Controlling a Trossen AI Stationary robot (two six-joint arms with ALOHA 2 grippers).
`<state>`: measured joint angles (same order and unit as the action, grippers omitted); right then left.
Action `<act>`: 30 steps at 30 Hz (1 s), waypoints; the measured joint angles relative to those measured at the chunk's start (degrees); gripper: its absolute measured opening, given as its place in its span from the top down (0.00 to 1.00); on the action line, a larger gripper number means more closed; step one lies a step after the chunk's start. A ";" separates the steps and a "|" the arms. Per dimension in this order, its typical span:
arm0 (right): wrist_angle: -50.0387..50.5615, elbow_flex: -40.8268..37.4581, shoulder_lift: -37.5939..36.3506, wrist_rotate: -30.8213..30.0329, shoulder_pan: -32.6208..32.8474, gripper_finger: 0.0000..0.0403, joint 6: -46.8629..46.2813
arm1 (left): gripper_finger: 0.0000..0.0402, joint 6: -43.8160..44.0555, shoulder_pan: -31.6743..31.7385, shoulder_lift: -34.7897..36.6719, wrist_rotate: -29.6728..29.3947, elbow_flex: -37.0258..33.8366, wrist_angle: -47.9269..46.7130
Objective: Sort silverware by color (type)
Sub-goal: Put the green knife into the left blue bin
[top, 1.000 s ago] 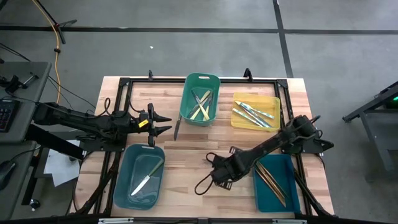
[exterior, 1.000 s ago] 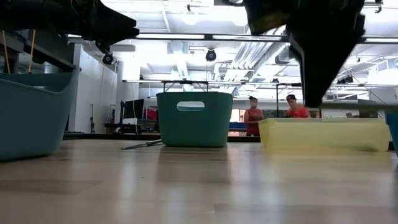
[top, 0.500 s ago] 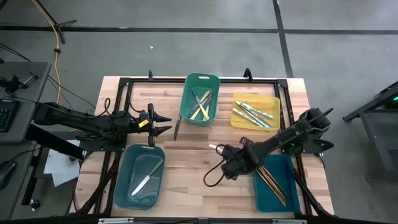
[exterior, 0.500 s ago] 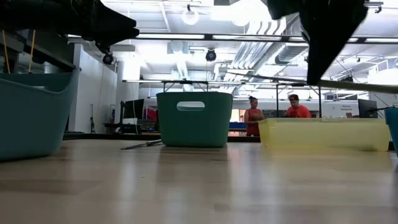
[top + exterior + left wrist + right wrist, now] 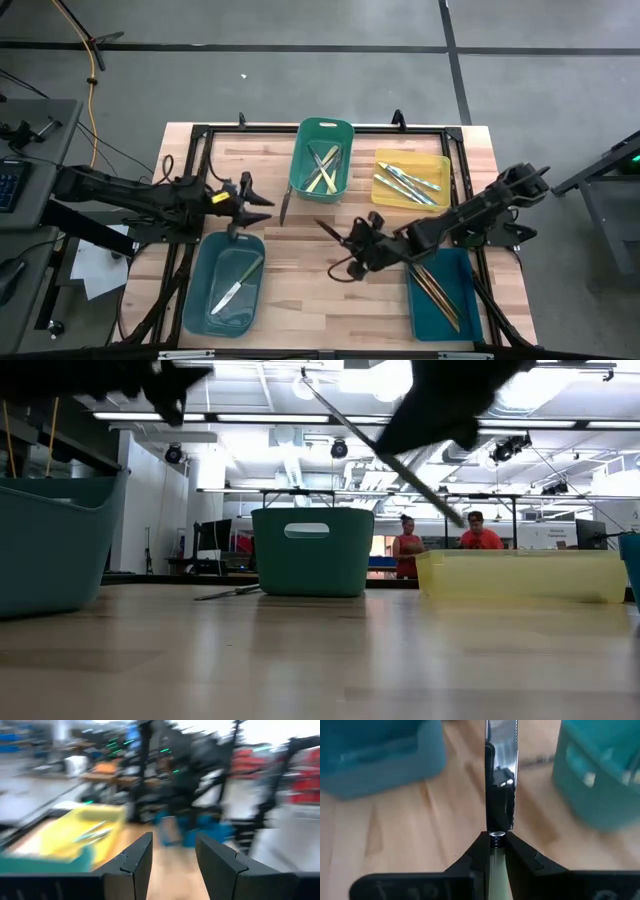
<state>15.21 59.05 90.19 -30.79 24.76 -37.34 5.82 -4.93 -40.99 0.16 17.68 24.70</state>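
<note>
Silverware knife (image 5: 501,780) now up off the worktop (image 5: 310,250) — right tool (image 5: 352,243) clamped on its pale handle, blade angled up, carried from near the front edge twd centre. Left tool (image 5: 252,195) fingers apart, holding nothing, pulled back slightly by teal bin (image 5: 222,283).

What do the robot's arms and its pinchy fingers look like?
Both arms are dark, almost black, built from long thin jointed segments. The left arm has a small yellow marking near its wrist, just behind the left gripper. A black cable loops beside the right gripper. Up close, the left gripper's fingers are chunky, flat-sided dark wedges, while the right gripper's slope in to a narrow tip.
</note>
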 joint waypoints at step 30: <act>-25.70 4.33 0.02 23.35 -26.88 0.92 33.52 | 0.65 -17.79 0.10 8.84 -20.74 1.87 -14.12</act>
<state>-10.49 63.37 90.21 -7.43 -2.11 -3.83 -11.97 -4.83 -32.15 -20.58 19.55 10.58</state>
